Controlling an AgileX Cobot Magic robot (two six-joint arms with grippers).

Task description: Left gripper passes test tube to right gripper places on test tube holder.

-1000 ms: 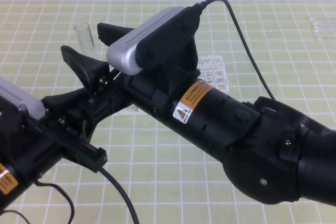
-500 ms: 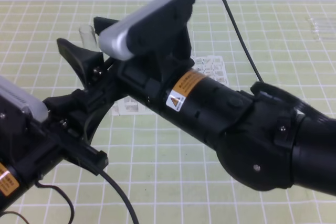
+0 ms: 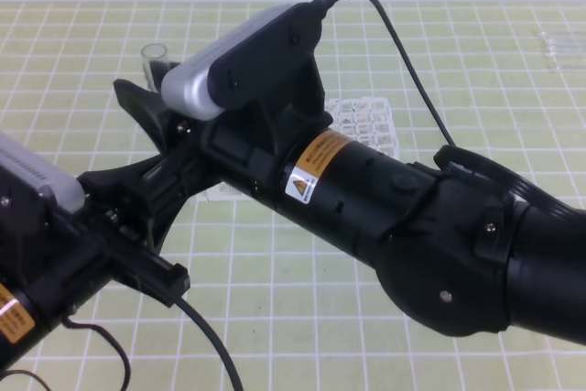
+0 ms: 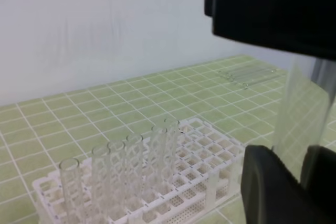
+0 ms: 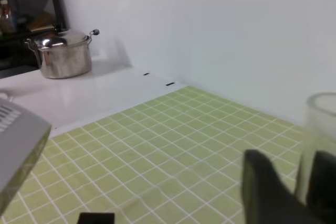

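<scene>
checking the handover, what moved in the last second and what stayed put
The right gripper and its silver-grey module swung left and slightly up around the test tube; the sticker moved left too. The tube's open top barely shifted. The left gripper, test tube holder and green mat stayed put.

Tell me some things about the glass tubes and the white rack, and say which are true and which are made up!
1. Some tubes already stand in the test tube holder. True; a row of them shows in the left wrist view.
2. The test tube is lying flat on the mat. False; it stands upright between the fingers.
3. A metal pot sits on a white counter. True.
4. The holder is round and black. False; it is a white rectangular lattice.
5. The mat is plain blue. False; it is green with a white grid.
</scene>
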